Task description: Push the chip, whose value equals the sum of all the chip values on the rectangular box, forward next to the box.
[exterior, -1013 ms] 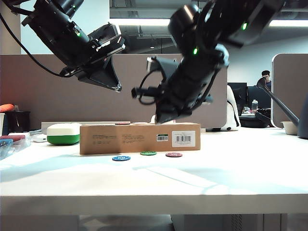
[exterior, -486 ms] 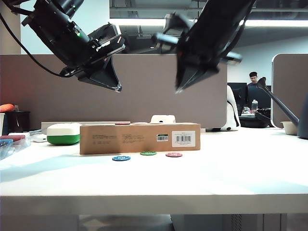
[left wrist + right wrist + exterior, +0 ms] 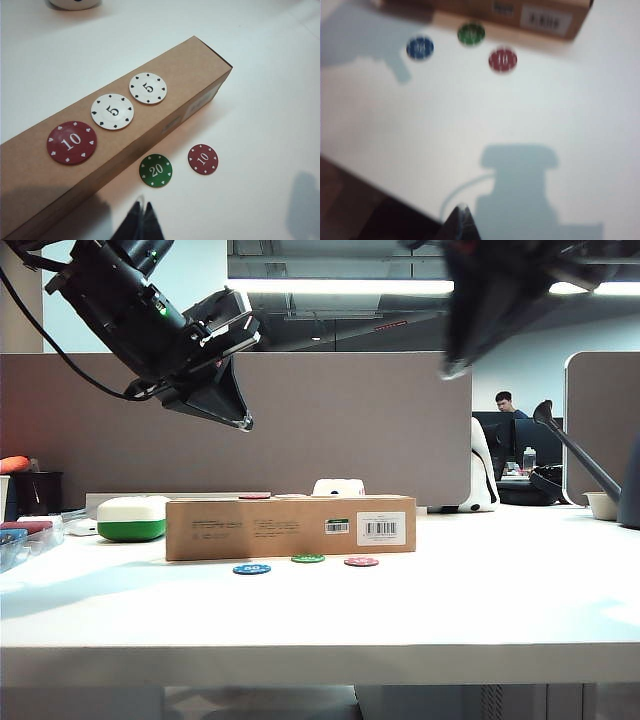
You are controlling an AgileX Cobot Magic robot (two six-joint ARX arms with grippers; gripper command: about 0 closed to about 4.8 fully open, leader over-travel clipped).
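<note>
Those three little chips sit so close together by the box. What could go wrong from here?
The green 20 chip matches 10+5+5 on the rectangular box and already lies closest to it. If an arm comes down again, it might nudge the red 10 chip or blue chip flanking it. The right gripper is raised high and blurred; the left gripper hangs above the table.

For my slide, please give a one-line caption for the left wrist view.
Left gripper, shut, above green 20 chip beside cardboard box carrying chips 10, 5, 5.
</note>
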